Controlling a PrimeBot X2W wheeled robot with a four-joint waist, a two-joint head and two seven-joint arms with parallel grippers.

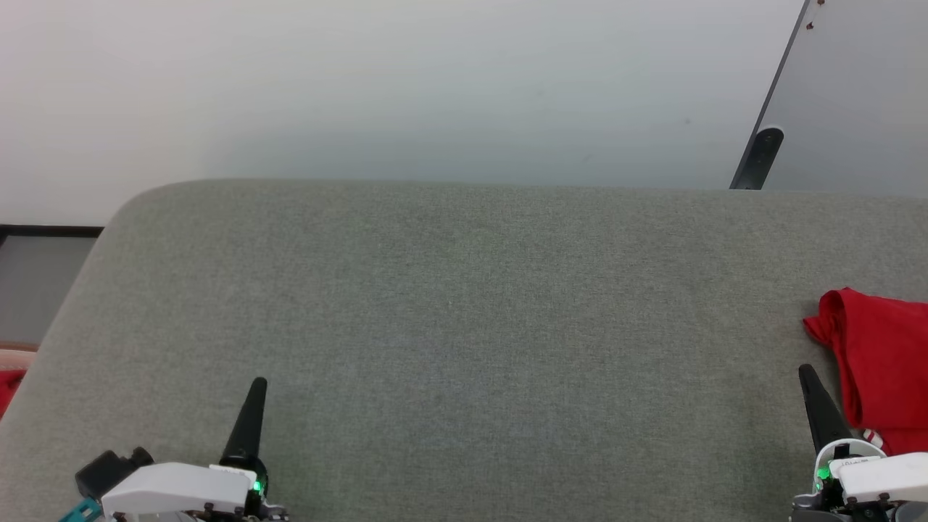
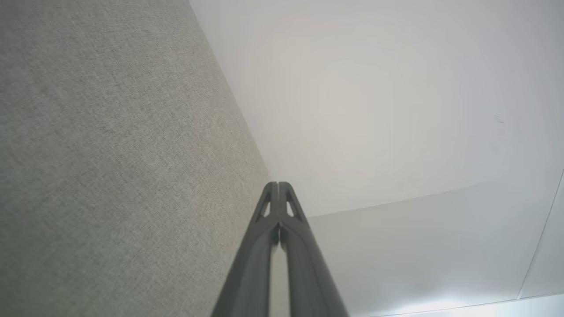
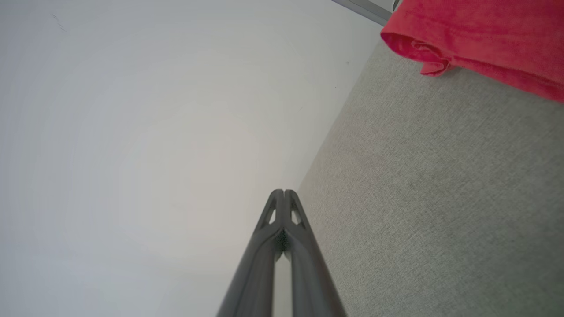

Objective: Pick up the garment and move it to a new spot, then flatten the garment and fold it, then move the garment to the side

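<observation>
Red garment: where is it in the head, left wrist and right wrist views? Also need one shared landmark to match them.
Head view: garment at the right edge, folded on the grey padded surface, just right of the right gripper.
Left wrist view: grey padded surface on the left, pale wall on the right, beyond the left gripper.
Right wrist view: garment at the top right, lying on the grey padded surface.
Shared landmark: the grey padded surface's far edge against the pale wall.
</observation>
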